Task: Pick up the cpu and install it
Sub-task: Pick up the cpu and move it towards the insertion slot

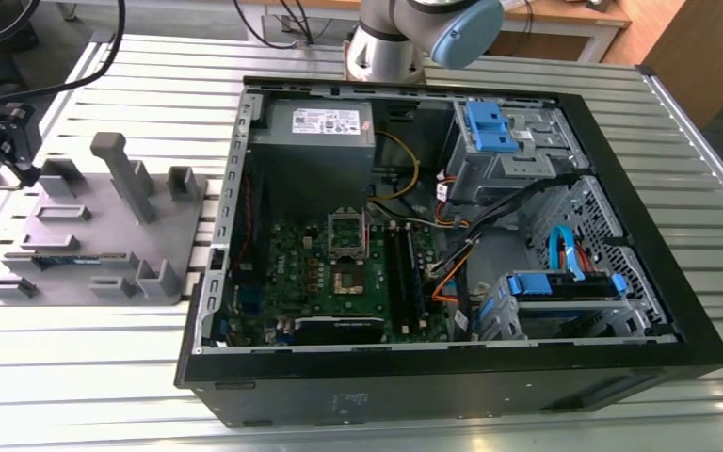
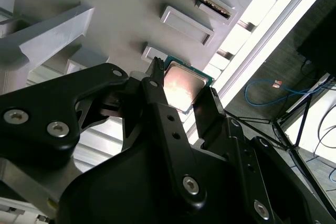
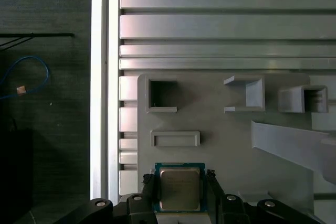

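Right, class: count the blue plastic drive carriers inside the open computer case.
2. One blue carrier sits at the far end of the case, beside the power supply; the other sits nearer the camera, toward the exterior view's right. More may be hidden.

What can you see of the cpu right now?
The cpu is a small flat square chip: silvery-grey metal lid, thin green rim. In both wrist views it faces lid up over the grey fixture tray, near its edge. The gripper is closed on it, black fingers against two opposite edges. It is held in the air, not resting on the tray.
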Robot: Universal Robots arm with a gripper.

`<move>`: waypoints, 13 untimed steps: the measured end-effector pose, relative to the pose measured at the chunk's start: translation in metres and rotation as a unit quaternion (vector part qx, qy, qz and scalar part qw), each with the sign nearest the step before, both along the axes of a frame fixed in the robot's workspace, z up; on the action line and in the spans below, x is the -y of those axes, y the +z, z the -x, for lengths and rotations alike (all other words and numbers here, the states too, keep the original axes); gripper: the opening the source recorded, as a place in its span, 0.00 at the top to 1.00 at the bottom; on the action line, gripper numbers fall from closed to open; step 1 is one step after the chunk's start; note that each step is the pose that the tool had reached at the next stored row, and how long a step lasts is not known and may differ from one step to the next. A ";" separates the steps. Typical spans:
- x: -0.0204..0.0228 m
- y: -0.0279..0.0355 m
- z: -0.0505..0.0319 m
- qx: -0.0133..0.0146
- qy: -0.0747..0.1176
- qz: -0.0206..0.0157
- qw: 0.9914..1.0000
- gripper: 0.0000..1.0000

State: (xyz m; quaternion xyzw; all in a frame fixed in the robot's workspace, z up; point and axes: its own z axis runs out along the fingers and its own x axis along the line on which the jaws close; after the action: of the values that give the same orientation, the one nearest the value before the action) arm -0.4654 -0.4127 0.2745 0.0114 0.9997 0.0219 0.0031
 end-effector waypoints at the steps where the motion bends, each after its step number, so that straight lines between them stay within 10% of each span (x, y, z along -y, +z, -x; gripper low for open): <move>1: 0.0000 0.0000 0.0000 0.000 0.000 0.000 1.000 0.53; 13: 0.0000 0.0168 0.0000 0.000 0.000 0.000 1.000 0.53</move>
State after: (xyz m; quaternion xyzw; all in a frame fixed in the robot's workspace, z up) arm -0.4654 -0.4127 0.2914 0.0114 0.9997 0.0220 0.0031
